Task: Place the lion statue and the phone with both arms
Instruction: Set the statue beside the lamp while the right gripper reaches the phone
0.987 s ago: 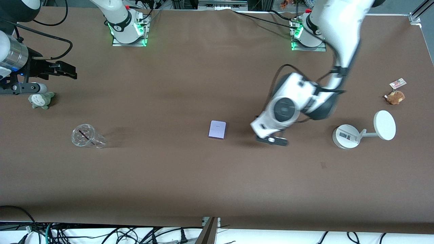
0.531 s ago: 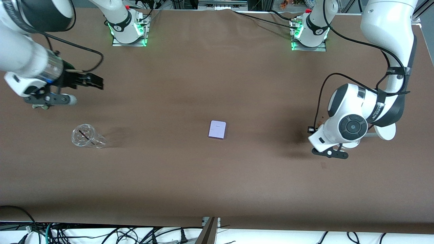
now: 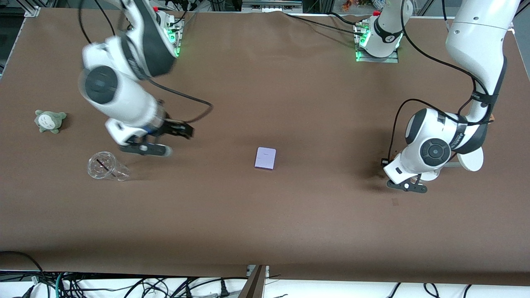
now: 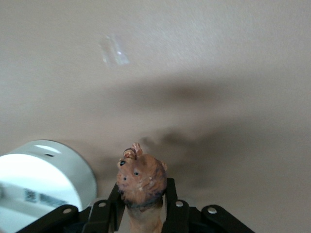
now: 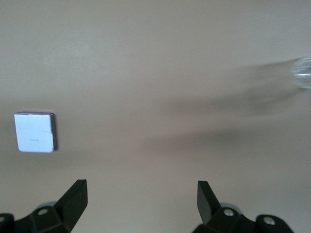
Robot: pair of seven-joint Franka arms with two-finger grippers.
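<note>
Front view shows the phone [image 3: 265,158] lying flat near the middle of the brown surface [image 3: 265,215], its long axis running from the robots' bases toward the camera, tilted a little. It sits between the two arms and touches neither. The right tool [image 3: 179,131] hangs over bare surface between the phone and the clear cup [image 3: 105,166], which stands upright toward the right arm's end; in the right wrist view its fingers [image 5: 74,199] stand wide apart with nothing between them, and the phone [image 5: 35,132] shows as a pale rectangle well clear of them. The left tool [image 3: 383,162] is low over the surface toward the left arm's end, just beside the white stand [image 3: 471,158], and is mostly hidden under the wrist in the front view. In the left wrist view the left tool [image 4: 142,206] is clamped on the lion statue [image 4: 140,184], whose long axis runs along the fingers [image 4: 115,206], head end pointing out past the fingertips toward the surface; the body end is hidden between them. The stand's round base [image 4: 46,177] lies close beside it there. A grey-green plush [image 3: 49,121] sits at the right arm's end, farther from the camera than the cup.
</note>
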